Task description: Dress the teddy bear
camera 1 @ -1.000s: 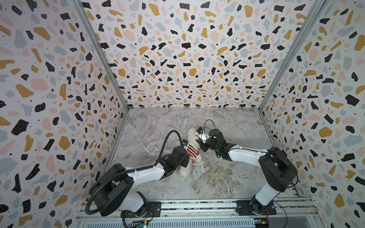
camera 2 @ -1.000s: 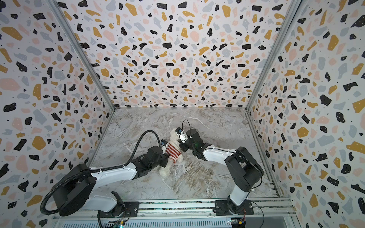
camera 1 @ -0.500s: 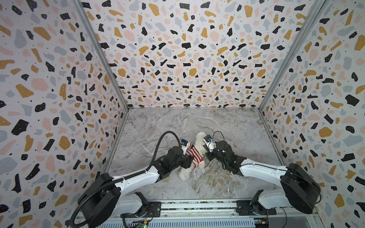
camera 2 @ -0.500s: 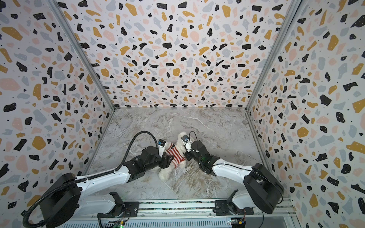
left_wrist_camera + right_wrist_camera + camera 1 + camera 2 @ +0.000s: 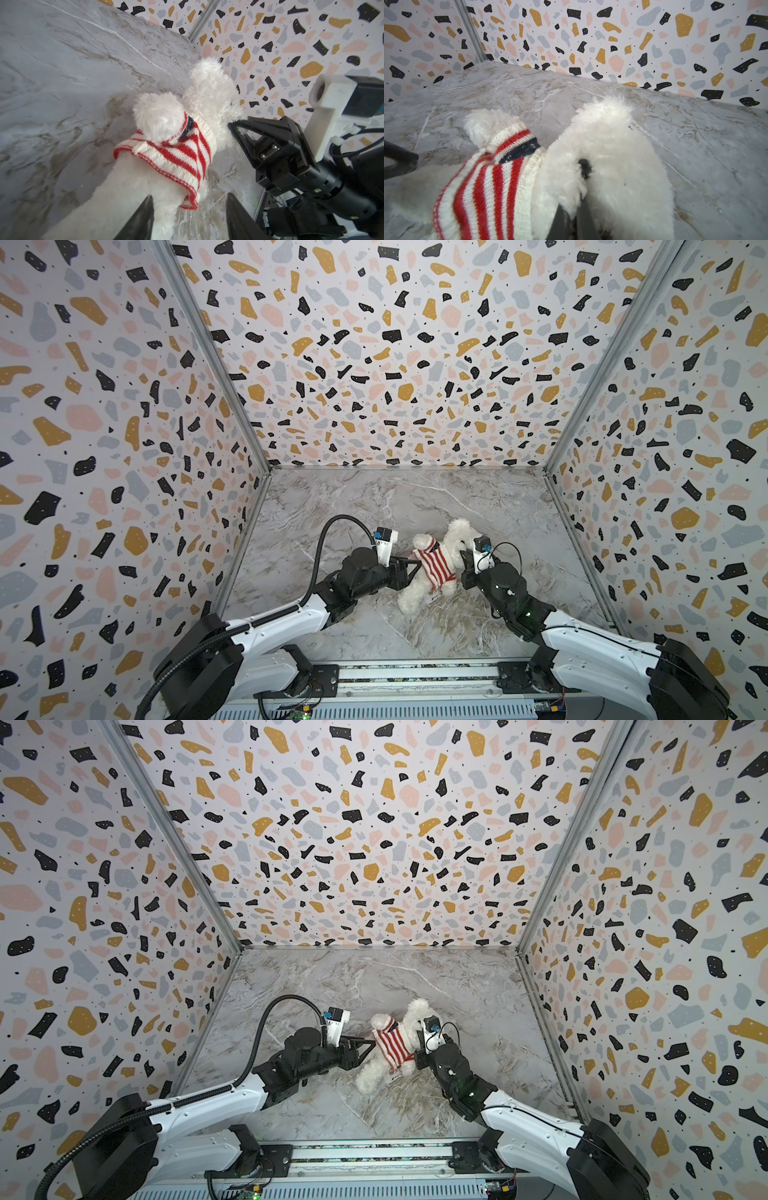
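Note:
The teddy bear (image 5: pixel 456 536) lies on the marble floor (image 5: pixel 374 506) in both top views, white and fluffy. It wears a red-and-white striped knitted sweater (image 5: pixel 434 568) with a navy patch at the shoulder. My left gripper (image 5: pixel 414 566) is open at the sweater's left edge. In the left wrist view its fingers (image 5: pixel 143 218) stand apart around the sweater hem (image 5: pixel 188 204) and the bear's lower body (image 5: pixel 128 187). My right gripper (image 5: pixel 573 209) is shut on a tuft of fur by the teddy bear's black nose (image 5: pixel 584 166). It sits at the bear's right side (image 5: pixel 417 1052).
Terrazzo-patterned walls (image 5: pixel 374 364) close the floor at the back and on both sides. A metal rail (image 5: pixel 415 680) carrying both arm bases runs along the front edge. The left arm's black cable (image 5: pixel 328 539) loops above its wrist.
The bear has shifted right and toward the front with the right gripper holding its face. The right arm has risen higher. The left gripper's fingers have spread and follow at the sweater's edge.

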Robot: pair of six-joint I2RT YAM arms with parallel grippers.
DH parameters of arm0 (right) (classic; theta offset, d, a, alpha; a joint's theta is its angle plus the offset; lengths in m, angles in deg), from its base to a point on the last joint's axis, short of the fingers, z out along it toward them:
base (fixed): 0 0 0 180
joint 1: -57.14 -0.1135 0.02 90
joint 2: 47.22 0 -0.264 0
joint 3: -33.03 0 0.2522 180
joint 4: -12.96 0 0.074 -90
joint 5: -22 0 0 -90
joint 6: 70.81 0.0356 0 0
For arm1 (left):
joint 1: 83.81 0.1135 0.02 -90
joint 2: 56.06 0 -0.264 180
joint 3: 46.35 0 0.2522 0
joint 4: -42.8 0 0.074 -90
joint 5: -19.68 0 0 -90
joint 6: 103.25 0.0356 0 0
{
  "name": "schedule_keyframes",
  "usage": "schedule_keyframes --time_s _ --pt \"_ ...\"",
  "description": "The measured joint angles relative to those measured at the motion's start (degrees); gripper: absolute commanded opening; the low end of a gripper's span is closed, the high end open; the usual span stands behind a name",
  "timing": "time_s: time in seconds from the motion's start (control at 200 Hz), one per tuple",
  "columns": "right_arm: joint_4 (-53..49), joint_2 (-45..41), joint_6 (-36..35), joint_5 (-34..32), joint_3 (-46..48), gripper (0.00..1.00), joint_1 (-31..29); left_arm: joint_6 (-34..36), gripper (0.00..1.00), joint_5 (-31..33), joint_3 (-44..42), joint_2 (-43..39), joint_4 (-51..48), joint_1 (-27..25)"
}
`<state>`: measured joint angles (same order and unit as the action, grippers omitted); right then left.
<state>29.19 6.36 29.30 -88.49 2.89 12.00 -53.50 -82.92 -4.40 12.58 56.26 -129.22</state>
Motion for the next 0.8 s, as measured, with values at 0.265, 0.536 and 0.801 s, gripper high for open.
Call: schedule_keyframes --time_s 0.265,0.536,0.801 --pt "3.6 -3.0 0.6 -0.2 2.5 0.0 -0.1 -7.3 0.44 -0.4 -0.5 5.1 7.6 -0.4" --pt "4.6 -5.1 1.4 -0.1 4.1 0.0 -0.3 -13.4 0.39 -0.5 -0.4 10.9 15.7 -0.4" --pt "5.4 -6.1 1.8 -0.1 5.0 0.0 -0.3 -16.6 0.3 -0.2 0.5 14.8 19.2 -0.9"
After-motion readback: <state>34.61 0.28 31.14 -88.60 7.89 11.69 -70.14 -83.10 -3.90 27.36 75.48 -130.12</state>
